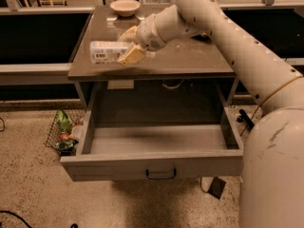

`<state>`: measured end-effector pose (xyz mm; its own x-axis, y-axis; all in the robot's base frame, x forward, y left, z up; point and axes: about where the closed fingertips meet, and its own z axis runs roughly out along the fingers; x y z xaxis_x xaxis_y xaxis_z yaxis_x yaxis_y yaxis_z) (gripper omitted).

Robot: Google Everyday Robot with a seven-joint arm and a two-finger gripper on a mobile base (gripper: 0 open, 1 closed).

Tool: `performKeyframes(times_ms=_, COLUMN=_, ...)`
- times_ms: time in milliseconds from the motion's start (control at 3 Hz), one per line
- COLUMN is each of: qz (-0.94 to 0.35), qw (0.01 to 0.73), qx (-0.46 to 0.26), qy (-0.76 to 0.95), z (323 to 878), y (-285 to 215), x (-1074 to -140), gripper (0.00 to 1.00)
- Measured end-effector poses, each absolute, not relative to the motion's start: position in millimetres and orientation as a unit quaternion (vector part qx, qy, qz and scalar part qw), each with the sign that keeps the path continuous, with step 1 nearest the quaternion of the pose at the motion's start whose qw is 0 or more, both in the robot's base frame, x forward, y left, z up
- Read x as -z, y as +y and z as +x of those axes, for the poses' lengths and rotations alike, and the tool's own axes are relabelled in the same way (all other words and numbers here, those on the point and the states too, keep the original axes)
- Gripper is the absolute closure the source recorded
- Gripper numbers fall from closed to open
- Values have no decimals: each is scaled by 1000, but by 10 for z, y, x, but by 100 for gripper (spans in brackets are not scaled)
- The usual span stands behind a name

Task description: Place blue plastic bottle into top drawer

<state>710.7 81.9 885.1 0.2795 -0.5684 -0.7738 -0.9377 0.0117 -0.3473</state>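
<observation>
the pincer point(127, 45) grips the blue plastic bottle point(107, 51), long axis sideways over the worktop point(190, 61); the open top drawer point(152, 164) lies below, nearer.

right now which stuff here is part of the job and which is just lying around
Job: blue plastic bottle, held sideways in the end effector over the tabletop; top drawer, pulled open.
Lying about: beige bowl at the table's back; wire basket left of the drawer.
</observation>
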Motion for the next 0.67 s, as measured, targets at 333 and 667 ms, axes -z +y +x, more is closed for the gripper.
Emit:
performKeyframes(times_ms=333, qz=-676, qw=430, qx=-212, qy=560, z=6849, y=774, x=-8867, gripper=100)
performKeyframes(times_ms=667, qz=-675, qw=430, qx=-210, qy=562, z=6345, y=680, x=-8965, gripper=100)
